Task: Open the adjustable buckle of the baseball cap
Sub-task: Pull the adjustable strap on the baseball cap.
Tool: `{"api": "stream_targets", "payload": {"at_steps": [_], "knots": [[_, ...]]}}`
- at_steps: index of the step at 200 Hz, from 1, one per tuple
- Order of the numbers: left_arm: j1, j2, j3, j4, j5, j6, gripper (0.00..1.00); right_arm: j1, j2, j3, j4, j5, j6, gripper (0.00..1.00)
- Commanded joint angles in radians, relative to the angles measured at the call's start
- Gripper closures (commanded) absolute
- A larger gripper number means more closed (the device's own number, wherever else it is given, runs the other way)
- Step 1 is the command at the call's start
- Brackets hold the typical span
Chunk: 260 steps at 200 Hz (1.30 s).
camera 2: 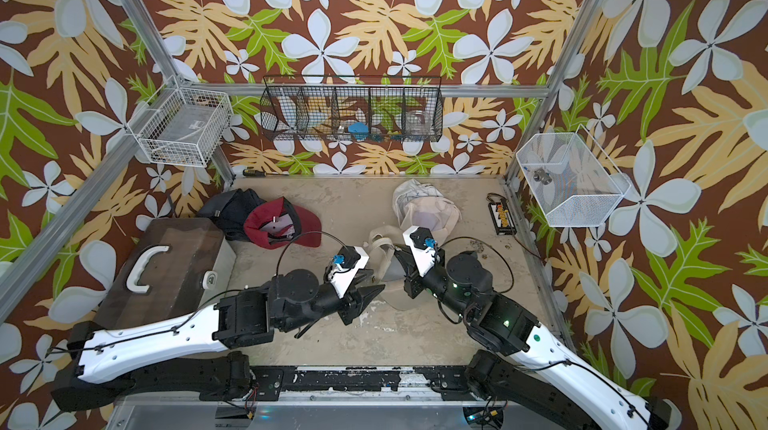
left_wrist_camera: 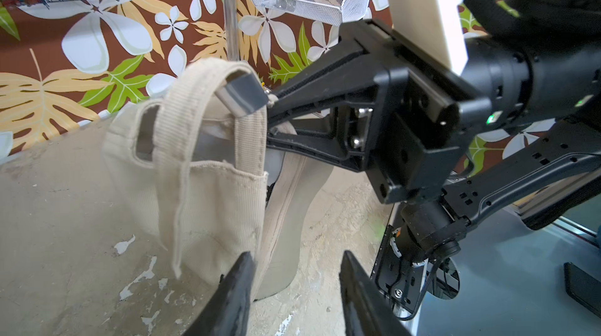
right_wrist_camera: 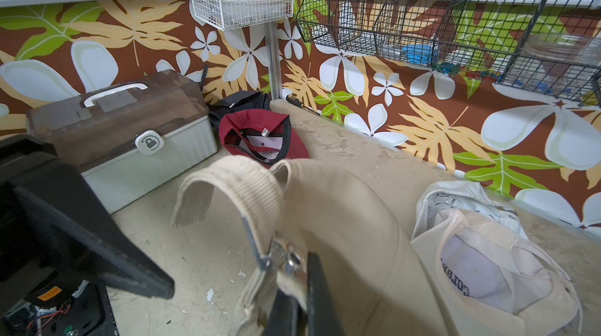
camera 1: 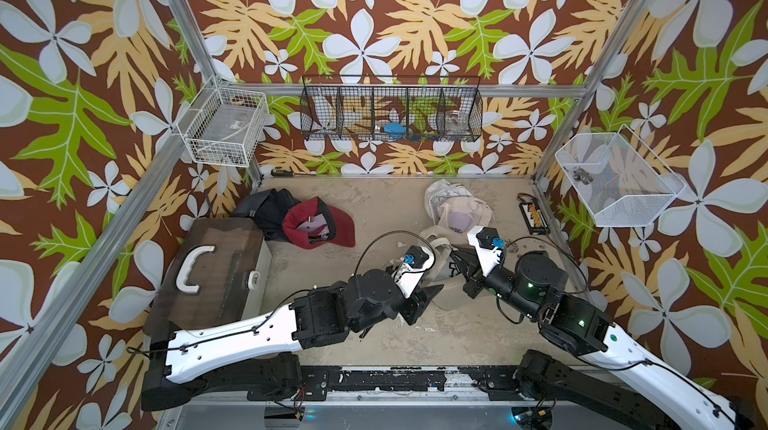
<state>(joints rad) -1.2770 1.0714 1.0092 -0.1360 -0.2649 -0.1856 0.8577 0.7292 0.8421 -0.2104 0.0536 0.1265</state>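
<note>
The right gripper (right_wrist_camera: 297, 289) has its jaws pressed together on the strap (left_wrist_camera: 175, 142) of the beige corduroy baseball cap (left_wrist_camera: 211, 194), just beside the silver metal buckle (left_wrist_camera: 240, 97). The strap arches upward and its frayed free end hangs loose. The left gripper (left_wrist_camera: 296, 285) is spread and empty, with one finger just beside the cap's fabric. The cap hangs above the middle of the mottled tan tabletop (camera 1: 374, 199), between the two grippers. In both top views the white wrist housings cover much of it. Just beyond it lies a pile of white caps (camera 1: 453, 207). An upturned red cap (camera 1: 328, 224) and a brown-lidded storage box (camera 1: 208, 265) lie to the left. Both arms reach inward from the near edge, each folded at the elbow.
</note>
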Motion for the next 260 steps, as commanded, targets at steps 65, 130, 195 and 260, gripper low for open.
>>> {"api": "stream_targets", "payload": {"at_steps": [65, 130, 195, 260], "knots": [[-0.001, 0.059, 0.042, 0.104, -0.074, 0.058, 0.55, 0.001, -0.002, -0.001, 0.03, -0.04, 0.045, 1.0], [-0.001, 0.081, 0.054, 0.113, -0.142, 0.093, 0.55, 0.014, -0.013, -0.009, 0.025, -0.044, 0.051, 1.0], [0.0, 0.113, 0.075, 0.117, -0.142, 0.113, 0.56, 0.032, -0.014, -0.004, 0.022, -0.042, 0.055, 1.0], [-0.001, 0.124, 0.077, 0.118, -0.16, 0.124, 0.74, 0.041, -0.037, 0.006, 0.002, -0.042, 0.056, 1.0]]}}
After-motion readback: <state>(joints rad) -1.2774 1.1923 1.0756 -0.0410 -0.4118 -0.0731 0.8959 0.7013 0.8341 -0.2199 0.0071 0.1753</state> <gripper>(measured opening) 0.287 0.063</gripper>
